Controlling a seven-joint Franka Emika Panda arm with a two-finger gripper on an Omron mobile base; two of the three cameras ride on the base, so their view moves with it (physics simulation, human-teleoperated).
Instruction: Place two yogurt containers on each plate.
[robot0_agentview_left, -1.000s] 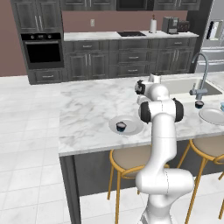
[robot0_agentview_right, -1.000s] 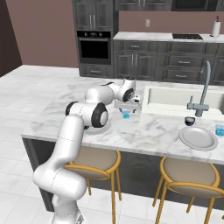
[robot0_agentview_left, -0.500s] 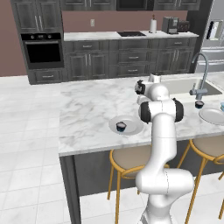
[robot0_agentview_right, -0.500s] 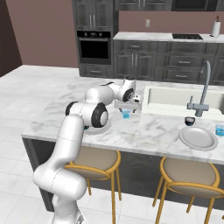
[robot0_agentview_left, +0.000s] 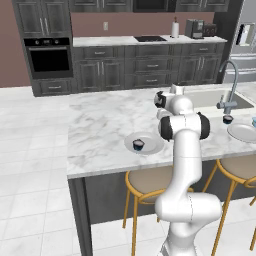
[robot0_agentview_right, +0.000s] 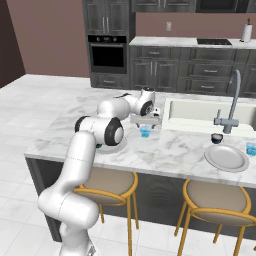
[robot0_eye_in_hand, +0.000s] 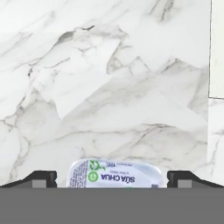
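My gripper (robot0_agentview_right: 146, 123) hangs open just above a light blue yogurt container (robot0_agentview_right: 145, 131) on the island counter, beside the sink. In the hand view its white printed lid (robot0_eye_in_hand: 114, 174) lies between my two fingertips (robot0_eye_in_hand: 42, 177), with a gap on each side. A round plate (robot0_agentview_left: 151, 140) near the counter's front edge holds one dark yogurt container (robot0_agentview_left: 138, 145). The other plate (robot0_agentview_right: 226, 157) lies bare to the right. A dark yogurt container (robot0_agentview_right: 216, 138) stands just behind it, and a second light blue one (robot0_agentview_right: 251, 148) stands at its right.
The sink (robot0_agentview_right: 200, 113) with its tall faucet (robot0_agentview_right: 231, 107) lies right of my hand. Round tan stools (robot0_agentview_right: 216, 196) stand under the counter's front edge. Dark cabinets and an oven (robot0_agentview_right: 106, 54) line the far wall.
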